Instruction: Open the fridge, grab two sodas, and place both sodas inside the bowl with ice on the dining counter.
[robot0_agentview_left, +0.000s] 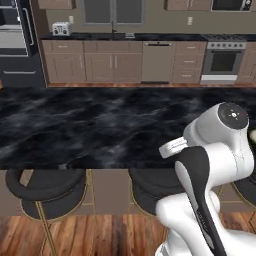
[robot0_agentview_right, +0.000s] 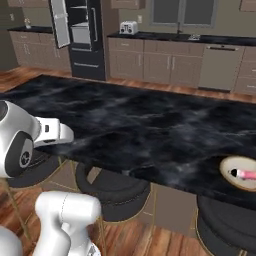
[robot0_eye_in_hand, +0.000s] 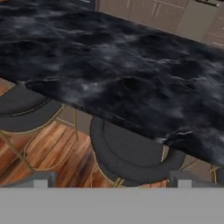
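Dining counter (robot0_agentview_right: 150, 125): black grey-veined marble top, spanning all views.
Bowl with ice (robot0_agentview_right: 239, 184): cream, tan-rimmed, near the counter's right front edge; pink-labelled bottle (robot0_agentview_right: 243, 174) lying inside.
Fridge (robot0_agentview_right: 82, 37): far left wall, one door swung open.
Stools (robot0_eye_in_hand: 131, 153): round, black, tucked under the counter edge.
Gripper (robot0_eye_in_hand: 109, 180): fingers spread wide, holding nothing, above a stool.
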